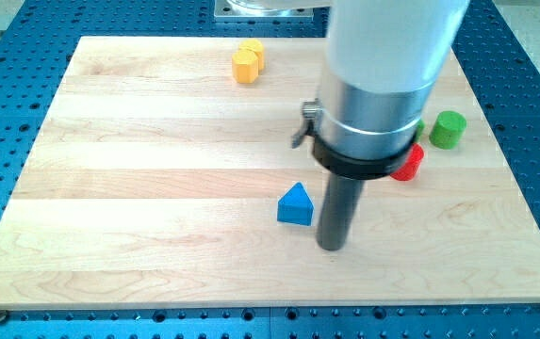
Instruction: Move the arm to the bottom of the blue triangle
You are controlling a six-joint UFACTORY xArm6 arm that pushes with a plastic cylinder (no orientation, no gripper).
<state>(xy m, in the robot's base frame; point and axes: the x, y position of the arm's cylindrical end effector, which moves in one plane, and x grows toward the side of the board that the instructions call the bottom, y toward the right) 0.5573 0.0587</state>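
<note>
The blue triangle [295,204] lies on the wooden board [138,188], a little right of the board's middle and toward the view's bottom. My rod comes down from the large white and grey arm body at the view's top right. My tip [332,247] rests on the board just right of the blue triangle and slightly below it, close to its lower right corner with a thin gap showing between them.
A yellow block [247,62] sits near the board's top edge. A green cylinder [448,129] stands at the right. A red block [408,163] is partly hidden behind the arm body. A blue perforated table [6,113] surrounds the board.
</note>
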